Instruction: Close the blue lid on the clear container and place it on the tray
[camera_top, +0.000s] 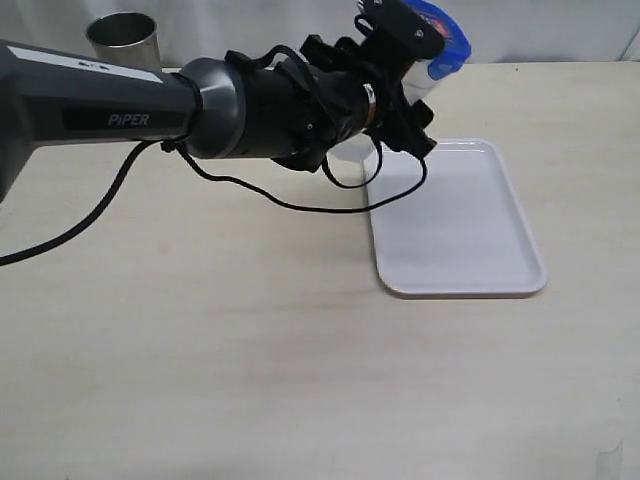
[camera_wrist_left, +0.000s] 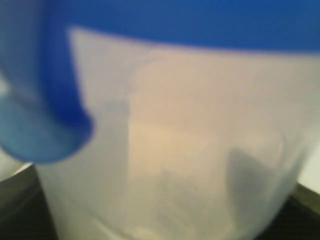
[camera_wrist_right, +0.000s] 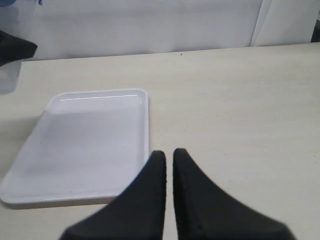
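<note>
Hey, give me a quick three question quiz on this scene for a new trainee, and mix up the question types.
1. True or false: the right gripper holds the blue lid.
2. What tops the clear container? A) the blue lid B) a steel cup C) nothing
3. Fill in: the clear container sits between the fingers of the ____ gripper.
Key: 1 false, it is shut on nothing. 2 A. 3 left, meaning the left gripper.

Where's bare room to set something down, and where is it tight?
Free: most of the tray inside its rim; the table nearer the camera than the tray and left arm. Tight: the tray's far left corner, under the arm, cable and clear container.
</note>
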